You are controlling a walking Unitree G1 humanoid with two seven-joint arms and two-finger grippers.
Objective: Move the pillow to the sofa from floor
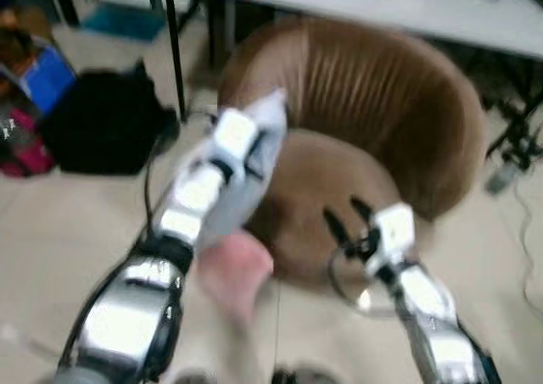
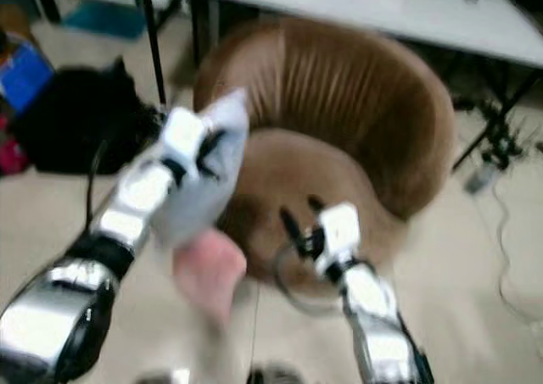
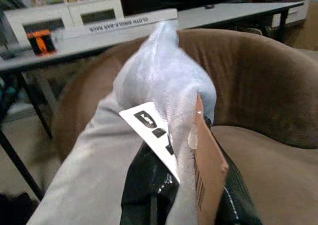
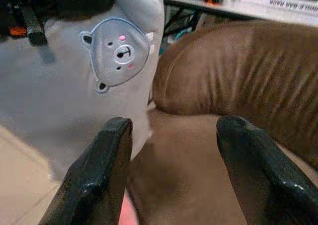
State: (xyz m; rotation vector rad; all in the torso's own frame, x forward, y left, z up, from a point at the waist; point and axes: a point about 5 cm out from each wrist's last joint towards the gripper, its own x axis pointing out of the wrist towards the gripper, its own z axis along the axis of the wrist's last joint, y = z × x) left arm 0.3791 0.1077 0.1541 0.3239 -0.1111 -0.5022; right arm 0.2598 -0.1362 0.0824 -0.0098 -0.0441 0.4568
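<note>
Risk of drop: pillow (image 1: 242, 176) held off the floor by one pinched corner only, hanging limp beside the front left edge of the sofa (image 1: 373, 121). Left gripper (image 3: 171, 185) clamped on that corner, with paper tags caught in the grip; likely slip if the smooth fabric slides between the fingers. Risk of snagging on the seat edge if swung in too low. Right gripper (image 4: 181, 170) spread apart, hovering low over the seat cushion, holding nothing.

Pillow: soft pale grey fabric, bear face stitched on, pink portion at the lower end. Sofa: round, brown velvety upholstery, vertically ribbed curved back, plump seat. Floor: pale tile.
</note>
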